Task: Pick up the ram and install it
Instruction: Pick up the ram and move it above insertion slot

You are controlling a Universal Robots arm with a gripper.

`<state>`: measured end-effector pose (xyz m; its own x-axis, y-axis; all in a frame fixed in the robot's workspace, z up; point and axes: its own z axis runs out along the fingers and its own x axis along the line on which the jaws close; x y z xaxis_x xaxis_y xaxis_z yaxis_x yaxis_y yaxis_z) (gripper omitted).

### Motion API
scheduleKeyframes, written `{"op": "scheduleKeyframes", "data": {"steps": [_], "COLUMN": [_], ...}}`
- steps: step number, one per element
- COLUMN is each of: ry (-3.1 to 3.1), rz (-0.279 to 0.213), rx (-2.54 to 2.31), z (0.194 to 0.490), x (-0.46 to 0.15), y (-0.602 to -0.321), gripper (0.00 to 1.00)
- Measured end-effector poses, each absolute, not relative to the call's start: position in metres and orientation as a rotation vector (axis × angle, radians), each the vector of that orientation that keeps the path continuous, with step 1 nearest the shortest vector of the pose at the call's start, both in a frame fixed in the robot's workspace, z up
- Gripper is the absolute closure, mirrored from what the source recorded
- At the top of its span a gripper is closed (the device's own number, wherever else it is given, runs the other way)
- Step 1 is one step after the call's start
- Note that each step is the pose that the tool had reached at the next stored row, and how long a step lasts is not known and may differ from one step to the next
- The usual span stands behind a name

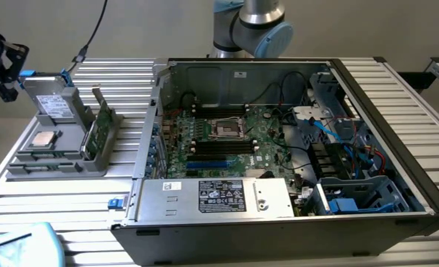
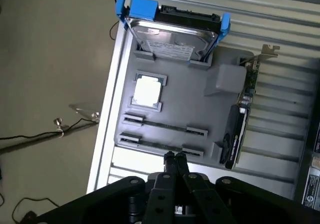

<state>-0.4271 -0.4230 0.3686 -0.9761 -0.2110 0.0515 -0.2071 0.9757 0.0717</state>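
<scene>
Two ram sticks stand on edge in a grey holder tray [image 2: 200,109]: one ram stick [image 2: 165,125] farther from my fingers, the other ram stick [image 2: 150,144] closer. My gripper [image 2: 175,157] is shut with nothing in it, its tips hovering over the closer stick. In the exterior view the gripper [image 1: 4,89] hangs above the tray's [image 1: 71,167] far left corner, and the ram [image 1: 48,157] lies at the tray's front part. The black motherboard slots [image 1: 221,146] sit inside the open computer case [image 1: 397,167].
On the tray are a hard drive in a blue bracket [image 2: 172,34], a processor chip [image 2: 147,92] and a wider green card with a metal bracket [image 2: 242,114]. The case's power supply [image 1: 215,196] and cables [image 1: 353,150] crowd its front and right side. Bare floor with cables [image 2: 45,129] lies beside the table.
</scene>
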Motion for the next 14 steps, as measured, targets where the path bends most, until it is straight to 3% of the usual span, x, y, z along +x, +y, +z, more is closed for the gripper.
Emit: {"op": "scheduleKeyframes", "data": {"steps": [14], "ry": [-2.991], "rz": [-0.089], "rx": [0.709], "z": [0.3603], "x": [-0.4271], "y": [-0.4230], "gripper": [0.89]}}
